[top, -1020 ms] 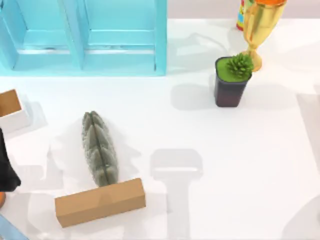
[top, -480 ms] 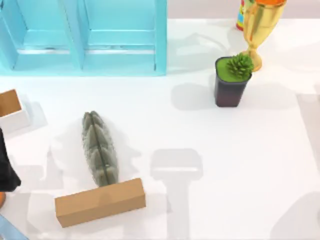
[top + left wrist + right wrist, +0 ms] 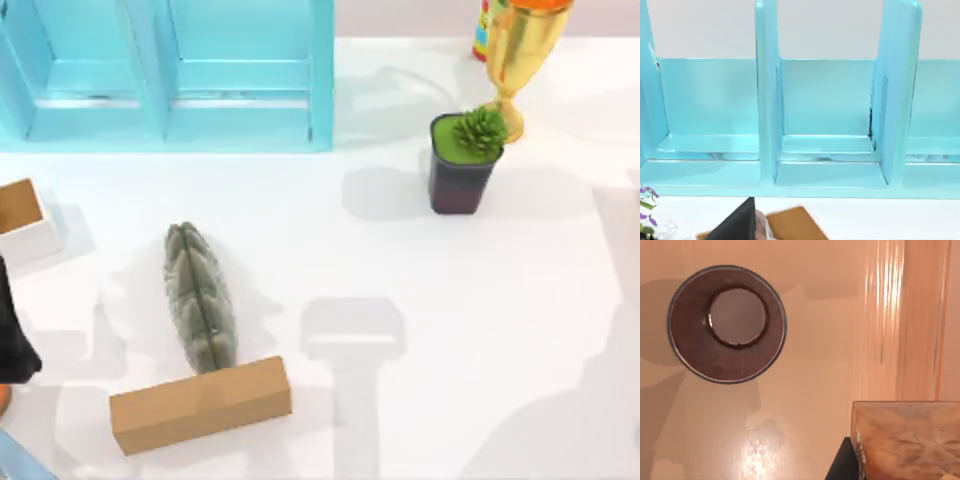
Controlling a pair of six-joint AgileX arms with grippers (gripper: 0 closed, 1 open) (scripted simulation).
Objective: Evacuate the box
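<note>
A small white box [image 3: 22,218] with a brown inside sits at the table's left edge; whether anything lies in it I cannot tell. Its brown top [image 3: 792,225] also shows low in the left wrist view, beside a dark part of my left gripper [image 3: 737,225]. My left arm [image 3: 12,340] is a black shape at the far left, just in front of that box. In the right wrist view, a dark piece of my right gripper [image 3: 841,465] sits against a wooden block [image 3: 907,440] over a tan surface.
A light-blue shelf unit [image 3: 165,75] spans the back left. A grey-green ridged object [image 3: 200,297] lies mid-left, with a long brown block [image 3: 200,405] in front of it. A potted plant [image 3: 462,162] and gold trophy [image 3: 522,55] stand at the back right. A round dark brown cup [image 3: 727,324] shows in the right wrist view.
A shadow at the table's lower right has spread leftward. No object on the table has moved, and my left arm stays where it was.
</note>
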